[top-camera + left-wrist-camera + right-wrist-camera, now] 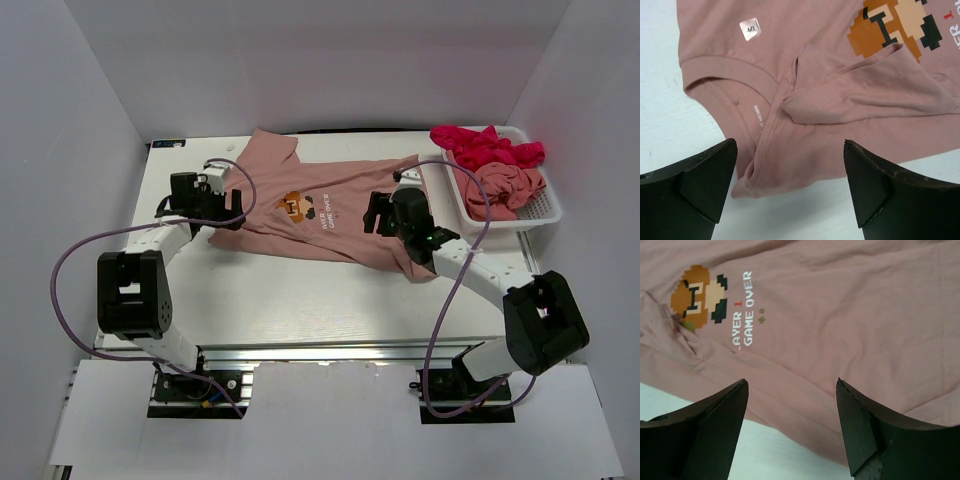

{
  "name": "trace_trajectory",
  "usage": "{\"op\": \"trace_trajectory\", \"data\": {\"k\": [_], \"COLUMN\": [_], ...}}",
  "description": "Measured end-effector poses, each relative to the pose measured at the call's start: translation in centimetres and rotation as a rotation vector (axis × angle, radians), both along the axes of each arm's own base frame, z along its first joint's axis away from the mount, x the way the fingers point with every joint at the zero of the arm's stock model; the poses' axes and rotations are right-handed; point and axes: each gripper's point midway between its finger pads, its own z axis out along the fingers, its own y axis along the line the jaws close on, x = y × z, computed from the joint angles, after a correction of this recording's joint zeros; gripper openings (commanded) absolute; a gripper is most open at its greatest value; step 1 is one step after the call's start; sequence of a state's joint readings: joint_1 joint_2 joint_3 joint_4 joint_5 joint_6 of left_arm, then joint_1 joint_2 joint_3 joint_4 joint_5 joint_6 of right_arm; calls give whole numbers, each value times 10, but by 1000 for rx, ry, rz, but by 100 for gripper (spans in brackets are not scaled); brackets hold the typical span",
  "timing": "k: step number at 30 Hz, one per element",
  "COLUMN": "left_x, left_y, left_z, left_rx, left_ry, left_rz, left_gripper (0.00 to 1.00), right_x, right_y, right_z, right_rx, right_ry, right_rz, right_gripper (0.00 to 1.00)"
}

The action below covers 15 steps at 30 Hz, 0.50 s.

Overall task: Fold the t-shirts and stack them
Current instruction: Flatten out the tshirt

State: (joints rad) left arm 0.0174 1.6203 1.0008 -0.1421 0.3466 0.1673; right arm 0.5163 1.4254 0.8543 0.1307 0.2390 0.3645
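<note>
Print-up across the far middle of the white tabletop [300,300]: one dusty salmon-pink t-shirt [340,235], neck end to the left, hem end to the right, probably spread this way to give each arm its own end to work from. Over the neck end, the left gripper [790,145], jaws wide apart and gripping nothing, framing the ribbed collar [715,65] and a sleeve [865,85] doubled over onto the chest; likely stationed here to pinch the shoulder or smooth that flap before any fold. Over the lower body of the same shirt, the right gripper [792,382], jaws likewise well spread, nothing between them but flat cloth. Soft matte cotton throughout, limp and lightly creased, with double stitching along the neckband and a small glossy size sticker [750,29] just beyond the collar. On the chest, a blocky pixel-art print [697,297] in orange, tan and black beside white lettering [745,307]. At the far right, a stiff white mesh basket [540,215] holding a crumpled magenta-red t-shirt [485,145] and another bunched salmon t-shirt [505,185], presumably waiting their turn. No folded stack in view; by the look of it, early in the job.
</note>
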Motion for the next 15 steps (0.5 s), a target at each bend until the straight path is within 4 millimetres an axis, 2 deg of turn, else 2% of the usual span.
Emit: {"op": "trace_trajectory", "data": {"k": [5,15], "left_x": [9,18], "left_y": [-3,-10], "left_z": [-4,-34], "left_rx": [-11,-55], "left_ry": [-26,8], "left_rz": [-14,-26], "left_gripper": [94,84], "right_x": [-2,1], "right_y": [7,1], "right_z": [1,0], "right_rx": [-15,-48], "right_ry": [-16,-30], "right_rz": [-1,-40], "right_gripper": [75,75]}}
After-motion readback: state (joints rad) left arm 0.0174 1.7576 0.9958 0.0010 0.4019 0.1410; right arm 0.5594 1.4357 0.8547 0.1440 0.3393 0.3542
